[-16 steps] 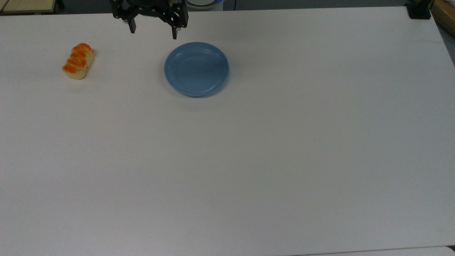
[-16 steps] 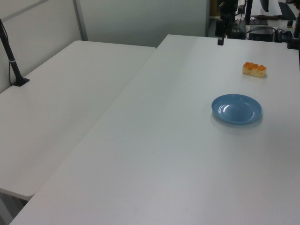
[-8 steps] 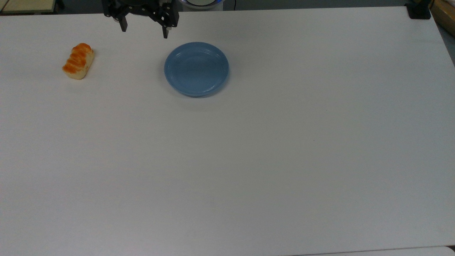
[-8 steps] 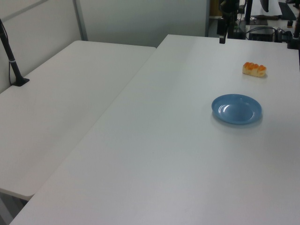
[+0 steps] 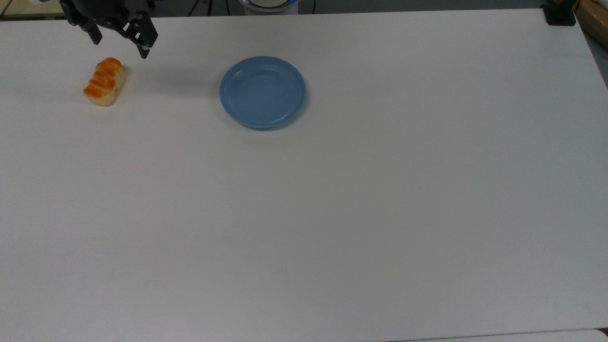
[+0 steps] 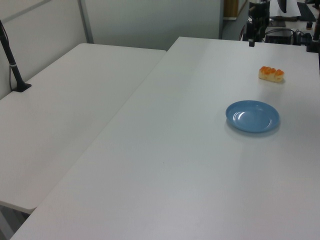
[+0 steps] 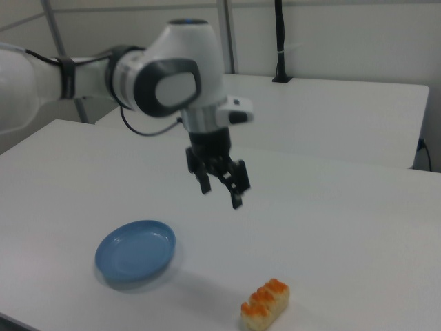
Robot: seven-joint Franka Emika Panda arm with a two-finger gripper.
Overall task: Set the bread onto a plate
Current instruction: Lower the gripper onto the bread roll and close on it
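On the broad white worktop [image 5: 361, 213], the round shallow blue plate [image 5: 262, 92] is sitting empty, awaiting the small ridged orange-topped bread loaf [image 5: 105, 81], well apart toward the top view's left; the black two-finger gripper [image 5: 119, 44] is moving toward it, high over the table, fingers spread, presumably to straddle it.

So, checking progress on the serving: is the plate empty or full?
Empty. The plate shows bare blue inside; the bread lies apart on the table.
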